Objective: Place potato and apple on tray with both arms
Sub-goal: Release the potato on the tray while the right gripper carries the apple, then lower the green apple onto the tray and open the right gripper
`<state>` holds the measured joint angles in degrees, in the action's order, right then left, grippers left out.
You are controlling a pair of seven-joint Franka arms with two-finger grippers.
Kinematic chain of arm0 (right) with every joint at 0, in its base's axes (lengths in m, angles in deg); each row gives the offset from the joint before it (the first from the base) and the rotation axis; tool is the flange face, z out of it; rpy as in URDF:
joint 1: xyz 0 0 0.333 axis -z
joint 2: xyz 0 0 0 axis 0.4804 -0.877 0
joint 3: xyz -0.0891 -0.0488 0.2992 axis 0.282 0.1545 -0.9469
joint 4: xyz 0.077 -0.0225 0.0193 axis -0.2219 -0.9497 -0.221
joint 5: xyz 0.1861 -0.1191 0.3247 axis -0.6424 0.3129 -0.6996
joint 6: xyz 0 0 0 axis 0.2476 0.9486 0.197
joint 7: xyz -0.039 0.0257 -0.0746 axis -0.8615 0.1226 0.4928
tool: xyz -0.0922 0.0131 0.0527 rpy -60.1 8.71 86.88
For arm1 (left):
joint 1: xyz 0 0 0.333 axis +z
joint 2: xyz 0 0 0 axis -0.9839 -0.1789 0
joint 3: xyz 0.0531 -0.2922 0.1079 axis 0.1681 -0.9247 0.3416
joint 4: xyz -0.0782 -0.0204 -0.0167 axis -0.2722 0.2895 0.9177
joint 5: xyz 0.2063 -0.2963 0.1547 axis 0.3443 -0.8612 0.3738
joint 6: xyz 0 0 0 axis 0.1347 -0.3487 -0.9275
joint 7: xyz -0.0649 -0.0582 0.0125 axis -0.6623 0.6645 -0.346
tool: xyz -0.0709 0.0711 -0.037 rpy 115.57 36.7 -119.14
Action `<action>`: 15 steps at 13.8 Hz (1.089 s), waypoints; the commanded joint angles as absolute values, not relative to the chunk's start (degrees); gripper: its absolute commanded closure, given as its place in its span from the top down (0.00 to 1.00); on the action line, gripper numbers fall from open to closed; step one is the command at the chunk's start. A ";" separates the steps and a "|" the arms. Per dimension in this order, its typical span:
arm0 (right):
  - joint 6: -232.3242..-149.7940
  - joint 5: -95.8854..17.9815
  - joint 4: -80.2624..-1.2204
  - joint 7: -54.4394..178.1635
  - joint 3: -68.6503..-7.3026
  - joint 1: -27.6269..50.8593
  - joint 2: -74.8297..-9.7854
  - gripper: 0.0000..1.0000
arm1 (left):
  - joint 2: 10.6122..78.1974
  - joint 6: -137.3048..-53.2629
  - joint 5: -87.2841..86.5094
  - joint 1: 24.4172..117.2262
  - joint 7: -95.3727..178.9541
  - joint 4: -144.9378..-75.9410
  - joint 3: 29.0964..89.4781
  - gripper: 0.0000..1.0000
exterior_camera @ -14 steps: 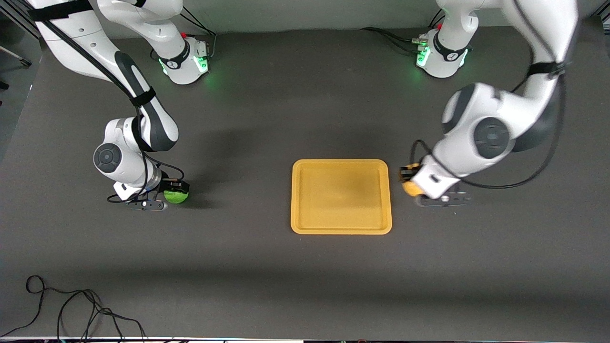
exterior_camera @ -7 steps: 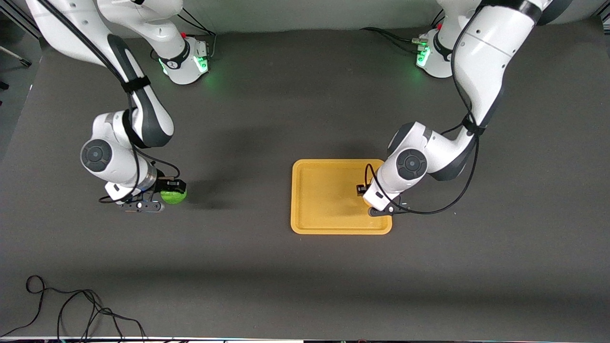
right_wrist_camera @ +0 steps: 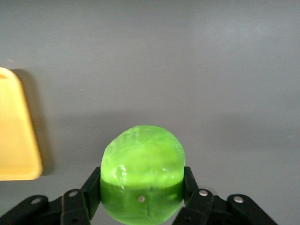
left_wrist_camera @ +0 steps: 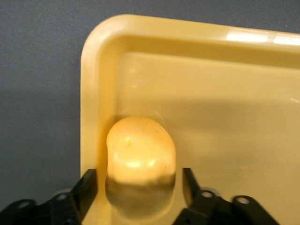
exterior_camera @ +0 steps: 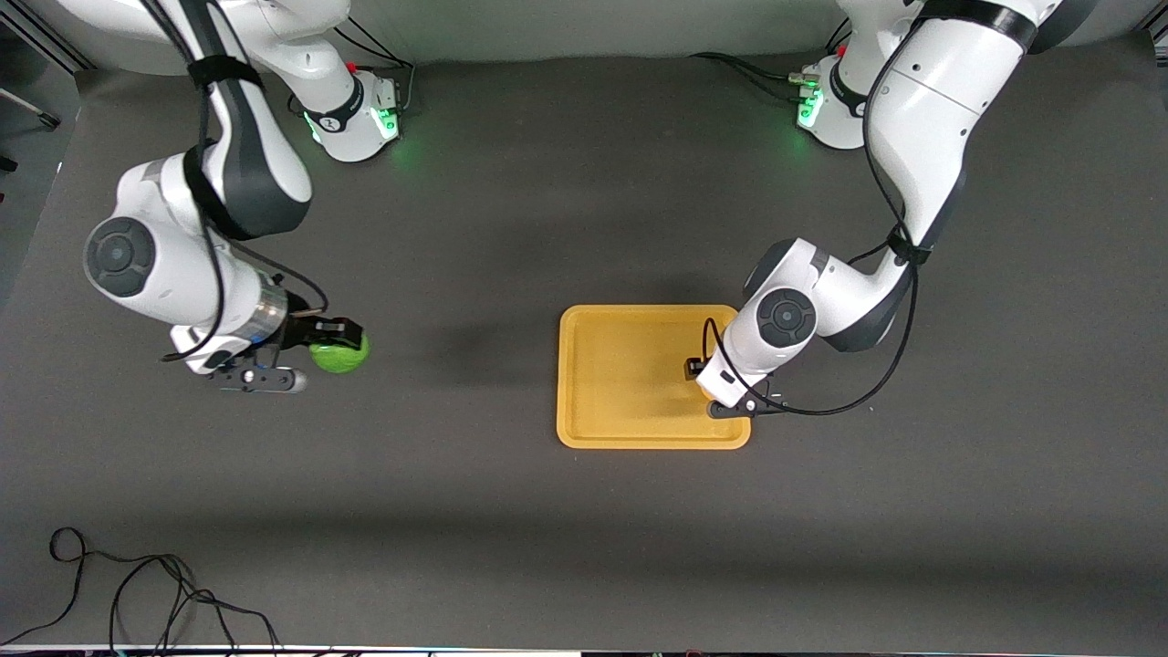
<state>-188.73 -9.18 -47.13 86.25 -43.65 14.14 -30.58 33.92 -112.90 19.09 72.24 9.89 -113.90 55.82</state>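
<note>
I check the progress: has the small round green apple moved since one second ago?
Yes. The small round green apple, held by the right gripper, rose and shifted slightly toward the flat yellow-orange tray.

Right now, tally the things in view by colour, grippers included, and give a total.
Yellow-orange: 2, the tray and the potato on it.
Green: 1, the apple in the right gripper.
Black: 2, the grippers.
Total: 5.

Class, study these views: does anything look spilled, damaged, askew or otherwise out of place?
Nothing stands out. The left tool has released the potato on the tray; the right tool grips the apple above the table.
</note>
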 commanded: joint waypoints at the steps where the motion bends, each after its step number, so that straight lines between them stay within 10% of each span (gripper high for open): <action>1: -187.94 -10.37 -38.78 100.32 -43.34 4.67 -37.63 0.29 | 38.28 -106.74 20.56 72.49 8.69 -113.65 55.99 1.00; 8: -194.68 -10.19 -12.24 118.22 -43.34 -8.55 -63.02 0.29 | 58.22 -87.14 16.52 83.19 26.14 -113.47 55.90 1.00; 15: -207.63 -9.66 -10.36 125.96 -43.07 -12.95 -73.07 0.29 | 69.75 -79.46 9.67 97.97 49.03 -113.56 56.08 1.00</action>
<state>-208.61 -9.63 -13.33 124.08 -43.78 -12.64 -72.41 66.86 -80.09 11.36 96.96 46.40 -111.63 56.53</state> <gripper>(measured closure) 0.295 0.000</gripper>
